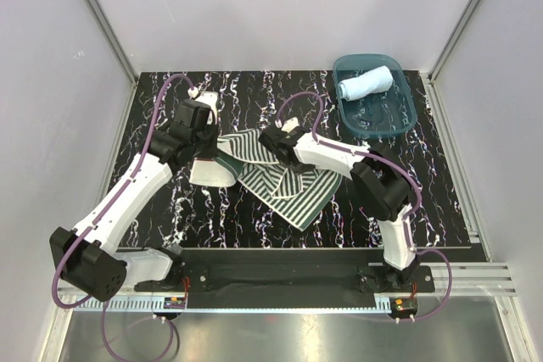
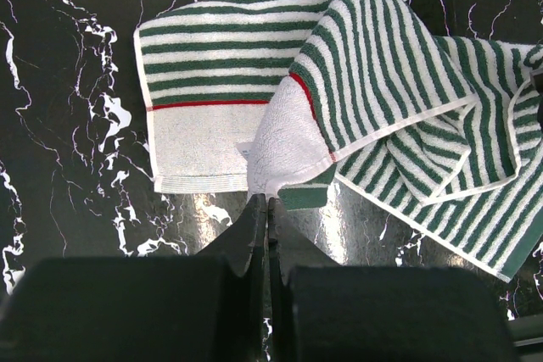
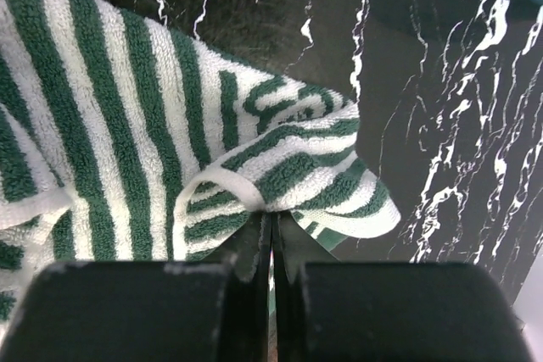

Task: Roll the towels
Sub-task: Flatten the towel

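- At the middle of the black marbled table [image 1: 212, 218], the dark green-and-white striped towel [image 1: 284, 184] lies crumpled and partly folded over itself, not yet rolled.
- My left gripper [image 2: 261, 203], at the towel's 9 o'clock side, has its jaws pressed together on a corner of the white band, holding that end so it can be drawn flat.
- My right gripper [image 3: 271, 219], at the towel's 12 o'clock edge, is pinched tight on a folded striped corner. I judge both holds serve to spread the cloth.
- At 1 o'clock, the plain light blue towel [image 1: 366, 82] lies rolled inside the translucent teal plastic tub [image 1: 413, 108], apparently finished.
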Available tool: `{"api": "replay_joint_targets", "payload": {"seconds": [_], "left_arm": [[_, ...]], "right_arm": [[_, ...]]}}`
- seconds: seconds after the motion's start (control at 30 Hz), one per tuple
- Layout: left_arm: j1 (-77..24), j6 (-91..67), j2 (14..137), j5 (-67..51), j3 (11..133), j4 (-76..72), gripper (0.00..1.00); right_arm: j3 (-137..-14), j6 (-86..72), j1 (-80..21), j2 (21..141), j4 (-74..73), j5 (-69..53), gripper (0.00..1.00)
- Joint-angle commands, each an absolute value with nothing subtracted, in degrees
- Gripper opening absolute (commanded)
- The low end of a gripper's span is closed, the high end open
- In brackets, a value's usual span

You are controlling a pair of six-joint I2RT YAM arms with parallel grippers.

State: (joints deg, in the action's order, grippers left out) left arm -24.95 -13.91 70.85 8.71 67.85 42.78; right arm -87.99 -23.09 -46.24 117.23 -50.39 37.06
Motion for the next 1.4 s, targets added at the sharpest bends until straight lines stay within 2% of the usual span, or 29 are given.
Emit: {"api": "replay_joint_targets", "payload": {"seconds": [0.0,0.13,0.17,0.2,0.23,0.27,0.33,0.6,1.1,1.37], "left_arm": [[-24.6,-13.2,69.2,7.6,68.2,41.0,0.00],[-24.6,-13.3,69.4,7.6,68.6,41.1,0.00],[-24.6,-13.3,69.4,7.7,68.6,41.1,0.00],[-24.7,-13.3,69.5,7.7,68.6,41.2,0.00],[-24.6,-13.3,69.7,7.7,68.6,41.2,0.00],[-24.6,-13.4,69.9,7.7,68.7,41.3,0.00],[-24.6,-13.4,70.0,7.7,68.6,41.2,0.00],[-24.5,-13.8,70.0,7.5,67.2,40.5,0.00],[-22.1,-13.0,69.7,7.6,61.7,36.9,0.00],[-21.1,-13.1,70.1,6.2,60.6,35.7,0.00]], "right_arm": [[-89.4,-22.0,-46.5,112.2,-48.8,41.3,0.00],[-89.0,-20.8,-46.4,109.0,-47.9,38.6,0.00],[-89.1,-20.6,-46.4,108.6,-47.9,37.5,0.09],[-89.1,-20.7,-46.6,108.1,-48.4,36.8,0.24],[-89.0,-20.8,-46.8,107.9,-48.6,36.2,0.45],[-88.7,-20.9,-46.9,107.8,-48.9,36.2,0.60],[-87.6,-21.1,-47.6,107.3,-49.1,36.6,0.65],[-87.2,-19.2,-48.8,110.3,-48.3,33.5,0.68],[-93.3,-17.3,-49.1,120.4,-48.5,36.3,0.68],[-93.5,-17.5,-48.2,120.2,-49.8,40.2,0.56]]}}
